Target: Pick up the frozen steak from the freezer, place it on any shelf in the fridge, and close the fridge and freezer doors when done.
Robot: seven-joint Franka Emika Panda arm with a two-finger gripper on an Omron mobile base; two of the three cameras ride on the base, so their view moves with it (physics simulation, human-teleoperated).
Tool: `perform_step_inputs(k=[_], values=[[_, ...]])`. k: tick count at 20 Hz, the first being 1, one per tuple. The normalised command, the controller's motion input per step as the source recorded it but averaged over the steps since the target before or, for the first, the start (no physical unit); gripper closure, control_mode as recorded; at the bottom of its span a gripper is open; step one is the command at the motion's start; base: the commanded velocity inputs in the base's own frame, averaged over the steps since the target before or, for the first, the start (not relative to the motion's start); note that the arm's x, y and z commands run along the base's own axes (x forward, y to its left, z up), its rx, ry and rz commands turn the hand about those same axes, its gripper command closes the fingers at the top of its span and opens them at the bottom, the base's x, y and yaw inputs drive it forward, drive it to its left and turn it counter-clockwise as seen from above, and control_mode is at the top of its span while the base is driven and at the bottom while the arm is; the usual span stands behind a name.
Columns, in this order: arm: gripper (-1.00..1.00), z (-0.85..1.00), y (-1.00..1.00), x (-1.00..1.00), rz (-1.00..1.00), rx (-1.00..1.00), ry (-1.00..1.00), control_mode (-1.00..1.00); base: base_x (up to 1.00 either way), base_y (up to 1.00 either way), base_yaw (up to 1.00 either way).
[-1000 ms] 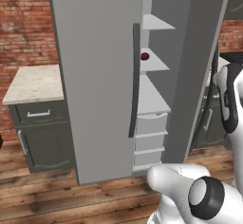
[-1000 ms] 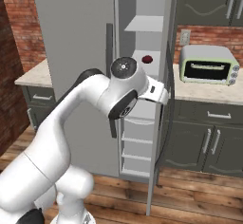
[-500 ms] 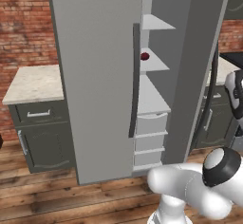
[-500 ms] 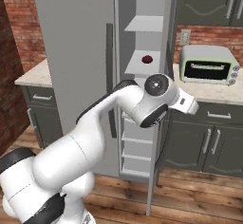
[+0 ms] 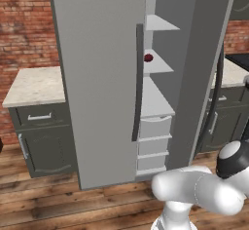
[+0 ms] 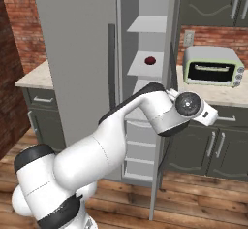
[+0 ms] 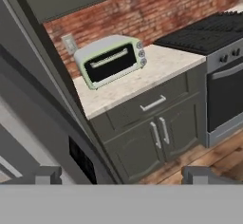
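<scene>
The freezer (image 5: 155,97) stands open, showing solid grey shelves and grey drawers (image 6: 140,145). A small dark red round item (image 5: 148,57) (image 6: 150,59) lies on its middle shelf. That item is the frozen steak. The wide fridge door (image 5: 97,78) (image 6: 72,53) covers the fridge, so the shelf inside is hidden. The narrow freezer door (image 5: 204,68) (image 6: 169,77) is swung out, and its edge crosses the hand view on the left (image 7: 47,90). My gripper (image 7: 123,175) is open and holds nothing. It points past that door at the counter on the right. My arm (image 6: 145,111) reaches across the freezer front.
A pale green toaster oven (image 6: 213,67) (image 7: 111,59) sits on the right counter (image 7: 142,83) above dark cabinets (image 7: 156,133). A stove (image 7: 213,33) is further right. Another counter with cabinets (image 5: 36,85) stands left of the unit. The floor is wood.
My arm has swung right. The hand moved from in front of the freezer shelves to beyond the open freezer door. The gripper stayed open.
</scene>
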Motion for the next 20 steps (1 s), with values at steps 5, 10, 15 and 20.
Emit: perform_step_inputs(k=[5,10,15,20], values=[[-1.00,-0.01,0.00,0.22,0.03,0.00,0.00,-1.00,0.00,0.00,0.00],[-1.00,-0.20,-0.06,0.33,0.09,0.01,0.00,-1.00,0.00,0.00,0.00],[-1.00,-0.09,-0.10,0.48,0.12,0.06,0.00,-1.00,0.00,0.00,0.00],[-1.00,0.00,-0.12,0.61,0.17,0.13,0.07,-1.00,0.00,0.00,0.00]])
